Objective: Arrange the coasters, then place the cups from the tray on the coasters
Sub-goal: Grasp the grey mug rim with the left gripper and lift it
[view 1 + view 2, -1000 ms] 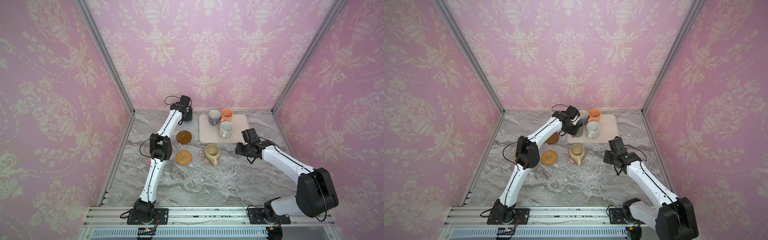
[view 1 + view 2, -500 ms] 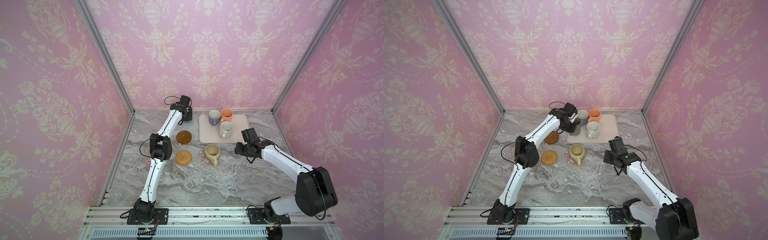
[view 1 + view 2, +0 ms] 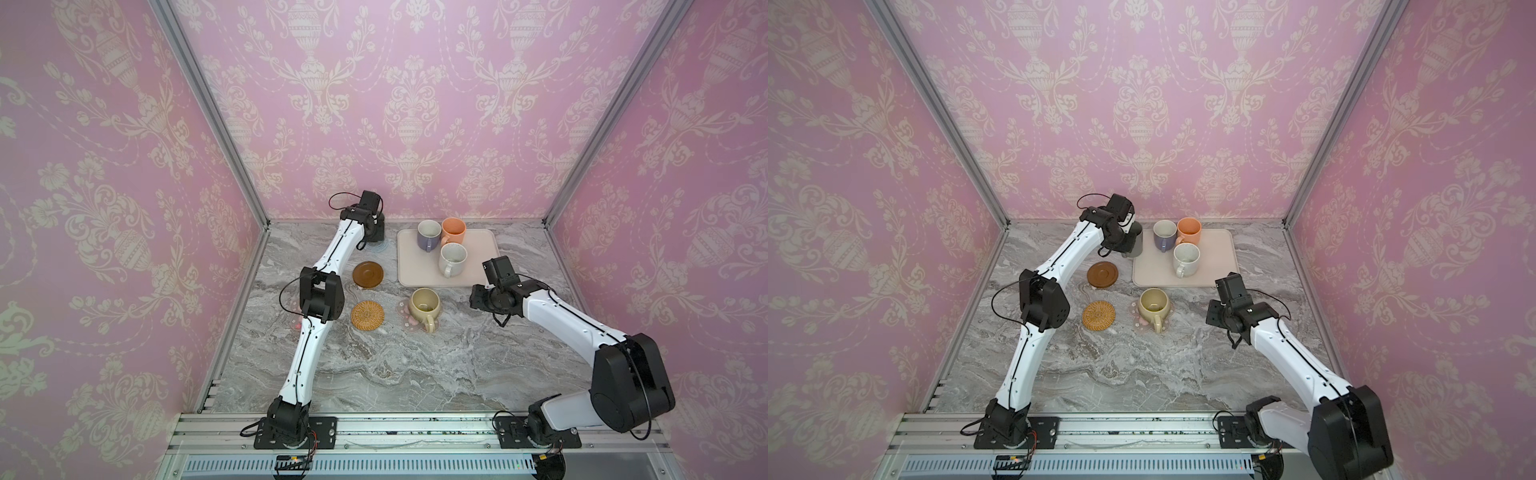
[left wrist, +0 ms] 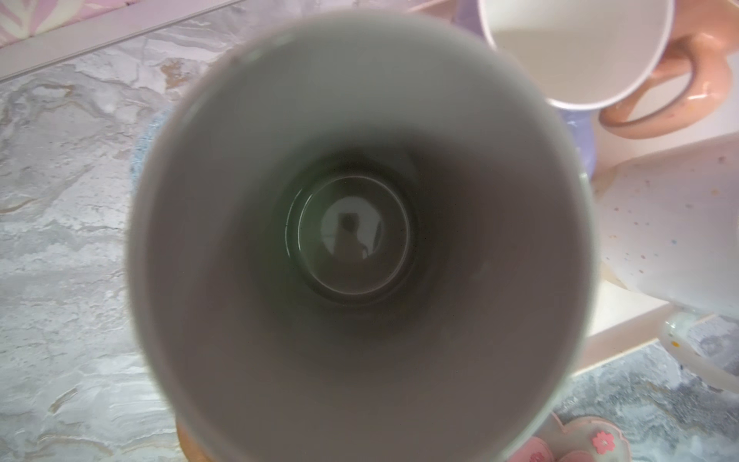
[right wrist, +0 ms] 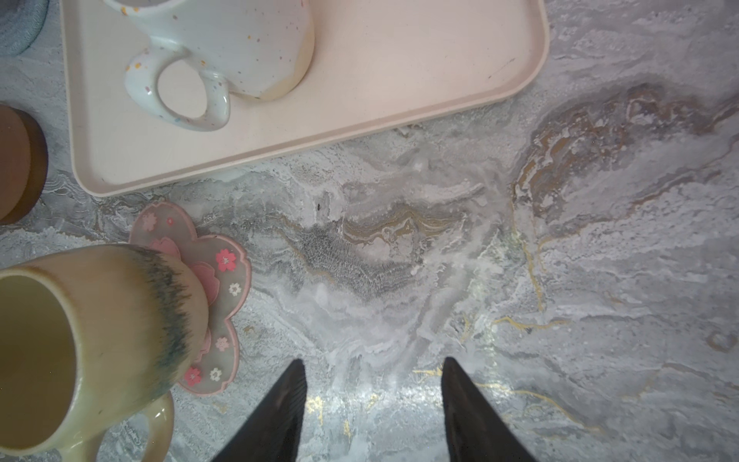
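At the back left my left gripper (image 3: 372, 227) is shut on the tall dark grey cup (image 3: 1136, 243), right over the light-blue woven coaster (image 3: 381, 248); contact cannot be told. That cup's inside (image 4: 352, 240) fills the left wrist view and hides the fingers. The lavender (image 3: 428, 235), peach (image 3: 454, 230) and speckled white (image 3: 452, 258) cups stand on the tray (image 3: 478, 253). The beige-yellow cup (image 3: 424, 305) sits on a flower coaster (image 5: 224, 280). My right gripper (image 5: 372, 361) hangs open over bare table to its right.
The brown disc (image 3: 368, 274) and the rattan round (image 3: 367, 315) lie bare between the left arm and the tray. A second flower coaster (image 3: 296, 322) peeks out from under the left elbow. Pink walls close in the back and both sides.
The left gripper has carried the dark grey cup a little to the left, away from the lavender cup and the tray's edge. The right arm has barely moved.
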Robot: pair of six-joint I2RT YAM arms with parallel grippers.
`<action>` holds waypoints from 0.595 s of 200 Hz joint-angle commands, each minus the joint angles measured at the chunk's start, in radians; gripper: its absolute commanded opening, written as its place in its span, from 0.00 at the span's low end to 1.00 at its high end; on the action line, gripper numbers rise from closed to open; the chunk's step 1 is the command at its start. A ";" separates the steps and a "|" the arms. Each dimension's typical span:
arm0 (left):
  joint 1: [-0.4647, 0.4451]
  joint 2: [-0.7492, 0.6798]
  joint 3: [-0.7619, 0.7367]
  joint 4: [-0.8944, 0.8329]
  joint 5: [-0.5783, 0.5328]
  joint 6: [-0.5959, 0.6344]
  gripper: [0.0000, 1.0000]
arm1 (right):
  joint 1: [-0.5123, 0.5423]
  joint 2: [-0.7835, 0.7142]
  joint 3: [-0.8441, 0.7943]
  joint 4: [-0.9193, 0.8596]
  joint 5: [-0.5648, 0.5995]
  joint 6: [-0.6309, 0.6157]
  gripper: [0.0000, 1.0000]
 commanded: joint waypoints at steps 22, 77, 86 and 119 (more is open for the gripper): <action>0.047 0.031 0.118 0.089 -0.055 -0.002 0.00 | -0.005 0.060 0.060 0.024 -0.011 -0.001 0.56; 0.102 0.078 0.165 0.107 -0.042 -0.036 0.00 | -0.006 0.125 0.120 0.028 -0.003 -0.021 0.56; 0.109 0.082 0.165 0.117 -0.034 -0.044 0.00 | -0.005 0.134 0.126 0.030 -0.005 -0.022 0.56; 0.127 0.104 0.167 0.162 -0.021 -0.068 0.00 | -0.005 0.173 0.146 0.042 -0.016 -0.025 0.56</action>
